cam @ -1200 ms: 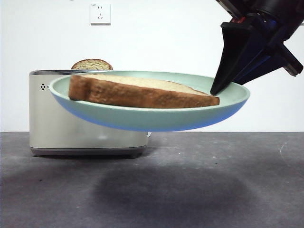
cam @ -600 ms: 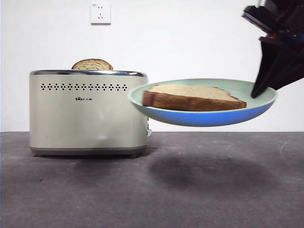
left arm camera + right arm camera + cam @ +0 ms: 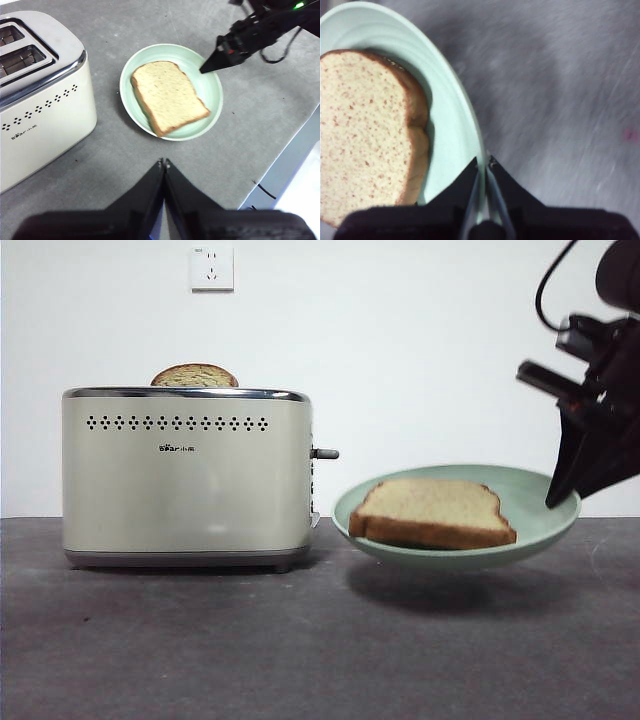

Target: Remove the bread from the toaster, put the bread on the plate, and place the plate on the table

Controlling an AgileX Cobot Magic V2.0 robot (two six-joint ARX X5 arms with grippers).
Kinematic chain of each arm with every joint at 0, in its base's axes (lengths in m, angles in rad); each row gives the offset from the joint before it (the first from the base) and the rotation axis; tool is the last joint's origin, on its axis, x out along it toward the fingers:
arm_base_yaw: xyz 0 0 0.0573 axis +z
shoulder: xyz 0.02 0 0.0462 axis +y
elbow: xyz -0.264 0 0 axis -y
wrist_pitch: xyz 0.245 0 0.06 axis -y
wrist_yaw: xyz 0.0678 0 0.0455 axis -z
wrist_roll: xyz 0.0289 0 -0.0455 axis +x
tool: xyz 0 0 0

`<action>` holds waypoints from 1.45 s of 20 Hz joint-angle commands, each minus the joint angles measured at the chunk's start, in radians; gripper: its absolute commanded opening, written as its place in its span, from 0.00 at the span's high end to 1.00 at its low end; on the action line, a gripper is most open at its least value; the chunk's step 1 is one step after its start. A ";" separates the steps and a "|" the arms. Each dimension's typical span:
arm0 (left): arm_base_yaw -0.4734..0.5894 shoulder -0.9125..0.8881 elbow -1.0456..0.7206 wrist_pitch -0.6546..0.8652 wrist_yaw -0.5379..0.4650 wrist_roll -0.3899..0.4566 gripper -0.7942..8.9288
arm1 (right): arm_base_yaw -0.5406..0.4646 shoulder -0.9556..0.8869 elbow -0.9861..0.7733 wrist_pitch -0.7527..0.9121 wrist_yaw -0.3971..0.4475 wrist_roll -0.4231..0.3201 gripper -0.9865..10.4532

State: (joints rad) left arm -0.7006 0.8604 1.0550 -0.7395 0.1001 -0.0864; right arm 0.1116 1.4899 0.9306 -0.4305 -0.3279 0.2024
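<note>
My right gripper (image 3: pixel 553 502) is shut on the rim of the mint-green plate (image 3: pixel 535 490) and holds it a little above the table (image 3: pixel 300 640), to the right of the toaster (image 3: pixel 185 475). The bread (image 3: pixel 432 512) lies flat on the plate. The right wrist view shows that gripper (image 3: pixel 482 161) pinching the plate rim (image 3: pixel 450 110) beside the bread (image 3: pixel 360 130). My left gripper (image 3: pixel 163 162) is shut and empty, high above the table, looking down on the plate (image 3: pixel 200 87), the bread (image 3: pixel 167 95) and the toaster (image 3: pixel 40 100).
A second brown dome-topped slice (image 3: pixel 194 376) sticks up from the toaster's far slot. The toaster's grey lever (image 3: pixel 325 453) points toward the plate. The table's edge (image 3: pixel 280 165) runs close beyond the plate. A wall socket (image 3: pixel 211 268) is behind.
My right gripper has carried the plate with the bread to the right and down, from toaster-top height in front of the toaster to just above the table beside it.
</note>
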 commanded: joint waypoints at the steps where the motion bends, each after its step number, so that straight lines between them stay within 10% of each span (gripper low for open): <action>1: -0.001 -0.002 0.001 0.004 0.008 0.009 0.93 | -0.014 0.059 -0.003 0.057 -0.006 0.027 0.93; 12: -0.001 -0.002 0.001 -0.018 0.007 0.009 0.93 | -0.034 0.247 0.004 0.192 -0.002 -0.007 0.92; 19: -0.001 -0.002 0.001 -0.027 0.007 0.009 0.93 | -0.034 0.221 0.004 0.188 -0.013 -0.045 0.47; 29: -0.001 -0.002 0.001 -0.030 0.006 0.010 0.93 | -0.005 -0.289 0.004 -0.190 -0.047 -0.134 0.47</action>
State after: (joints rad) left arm -0.7006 0.8604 1.0550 -0.7708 0.1040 -0.0864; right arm 0.1009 1.2190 0.9352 -0.6128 -0.3698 0.0860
